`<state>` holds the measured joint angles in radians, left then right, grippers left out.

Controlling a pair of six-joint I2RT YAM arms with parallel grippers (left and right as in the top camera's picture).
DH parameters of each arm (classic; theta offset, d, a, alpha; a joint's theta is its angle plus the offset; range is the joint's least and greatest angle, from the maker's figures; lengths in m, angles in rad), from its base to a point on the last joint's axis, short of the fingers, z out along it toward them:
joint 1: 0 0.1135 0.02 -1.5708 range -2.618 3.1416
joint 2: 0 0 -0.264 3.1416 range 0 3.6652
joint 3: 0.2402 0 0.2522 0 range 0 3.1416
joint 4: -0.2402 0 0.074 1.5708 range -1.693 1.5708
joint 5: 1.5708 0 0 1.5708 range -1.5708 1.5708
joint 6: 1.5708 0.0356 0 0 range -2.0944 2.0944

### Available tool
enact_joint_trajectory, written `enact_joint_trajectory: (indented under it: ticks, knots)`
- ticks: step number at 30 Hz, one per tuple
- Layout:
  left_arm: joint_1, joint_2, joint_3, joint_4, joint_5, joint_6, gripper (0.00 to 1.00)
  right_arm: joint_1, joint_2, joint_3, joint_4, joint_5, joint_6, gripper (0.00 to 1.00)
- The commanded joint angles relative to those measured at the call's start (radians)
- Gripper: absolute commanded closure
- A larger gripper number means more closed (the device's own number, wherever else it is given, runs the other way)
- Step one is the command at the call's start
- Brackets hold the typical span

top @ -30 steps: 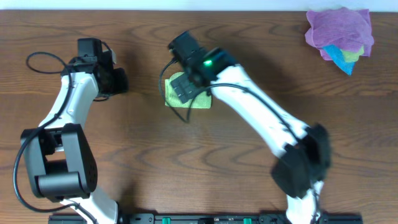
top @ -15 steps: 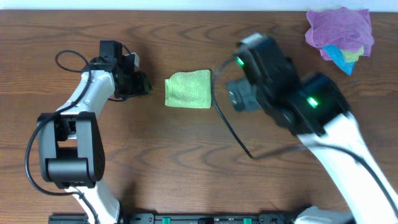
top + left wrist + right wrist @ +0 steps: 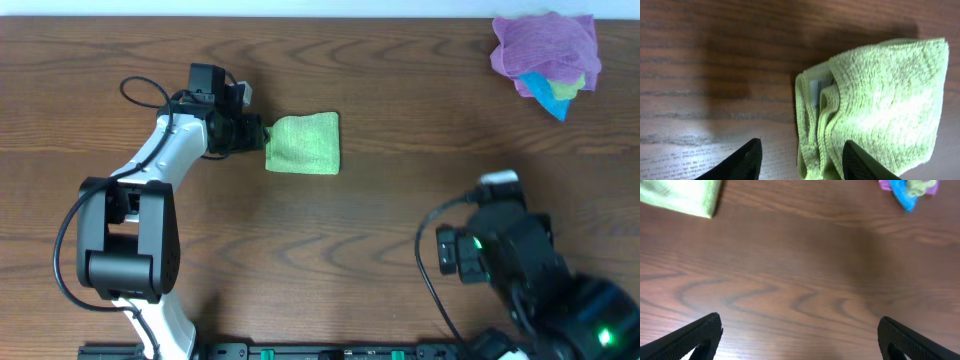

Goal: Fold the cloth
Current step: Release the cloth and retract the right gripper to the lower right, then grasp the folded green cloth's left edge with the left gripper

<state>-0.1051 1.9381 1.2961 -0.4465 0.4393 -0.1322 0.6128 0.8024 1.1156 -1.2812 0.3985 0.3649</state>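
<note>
Jaws of the right tool (image 3: 800,335) gape wide, holding nothing, above the table (image 3: 805,270). Farther out, the left tool (image 3: 801,162) is released, straddling the layered edge of the folded cloth (image 3: 303,143), which lies flat mid-table. At the far right corner sits a purple and blue heap (image 3: 545,52).

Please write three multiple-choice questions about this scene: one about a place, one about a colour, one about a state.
1. Where on the table does the purple cloth lie?
A. Far right corner. B. Near left corner. C. Centre.
2. What colour is the cloth beside the left pincer?
A. Blue. B. Lime green. C. Purple.
3. In what state is this cloth?
A. Spread in one layer. B. Crumpled into a ball. C. Folded into layers.

1 A: it sits at the overhead view's top right.
2 B: every view shows it lime green.
3 C: the left wrist view shows stacked edges.
</note>
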Motion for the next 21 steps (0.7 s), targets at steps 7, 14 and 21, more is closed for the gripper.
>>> enact_joint_trajectory:
  ticks: [7,14,21]
  knots:
    - [0.003,0.056,-0.007,0.051,0.156,-0.065,0.34,-0.006,-0.083,-0.100,0.043,-0.067,0.069,0.01]
    - [0.002,0.133,-0.007,0.056,0.266,-0.097,0.32,-0.006,-0.075,-0.100,0.038,-0.066,0.068,0.01]
    - [0.002,0.179,-0.007,0.071,0.283,-0.109,0.24,-0.006,-0.075,-0.100,0.029,-0.066,0.068,0.01]
